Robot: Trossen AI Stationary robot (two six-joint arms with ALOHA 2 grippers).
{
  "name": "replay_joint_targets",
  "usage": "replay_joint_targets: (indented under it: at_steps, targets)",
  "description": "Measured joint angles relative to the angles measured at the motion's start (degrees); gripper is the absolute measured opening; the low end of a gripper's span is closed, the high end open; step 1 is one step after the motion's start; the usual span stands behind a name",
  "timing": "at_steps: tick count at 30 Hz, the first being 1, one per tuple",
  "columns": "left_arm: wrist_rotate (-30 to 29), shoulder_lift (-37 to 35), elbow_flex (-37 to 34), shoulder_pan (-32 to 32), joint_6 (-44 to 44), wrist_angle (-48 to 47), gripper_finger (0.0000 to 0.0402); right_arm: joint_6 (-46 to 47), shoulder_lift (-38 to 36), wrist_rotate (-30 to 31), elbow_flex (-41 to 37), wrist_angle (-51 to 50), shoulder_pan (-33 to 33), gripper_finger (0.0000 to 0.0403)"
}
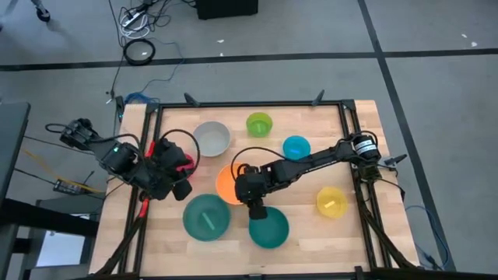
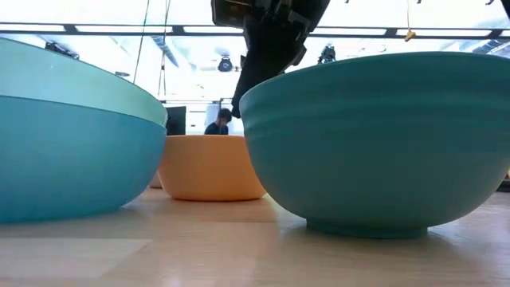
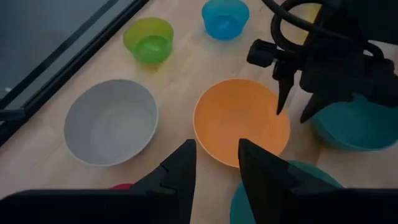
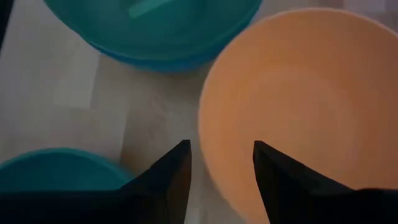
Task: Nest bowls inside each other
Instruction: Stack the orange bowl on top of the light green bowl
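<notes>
The orange bowl stands upright mid-table. My right gripper is open over the orange bowl's rim, one finger inside and one outside; in the low view its tips seem just above the rim. Left of it, my left gripper hovers open with nothing between its fingers. A teal bowl sits near the front. Beside it, a green-teal bowl is nested in a blue one. Grey, lime, cyan and yellow bowls stand apart.
A red thing shows partly under my left arm. A black frame runs along the table's far edge and sides. Bare wood lies between the orange, cyan and yellow bowls.
</notes>
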Motion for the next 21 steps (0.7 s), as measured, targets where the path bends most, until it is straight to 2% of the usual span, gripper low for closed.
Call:
replay_joint_targets:
  at_steps: [8,21]
  targets:
    - [-3.35,0.15,0.0,0.0,-0.41,-0.4,0.0129,2.2,0.01,-0.09,-2.36,5.76,0.66,0.016]
    - [-3.56,0.15,0.0,0.0,-0.45,-0.8,0.0129,5.55,0.09,1.41,-10.55,18.43,0.65,0.016]
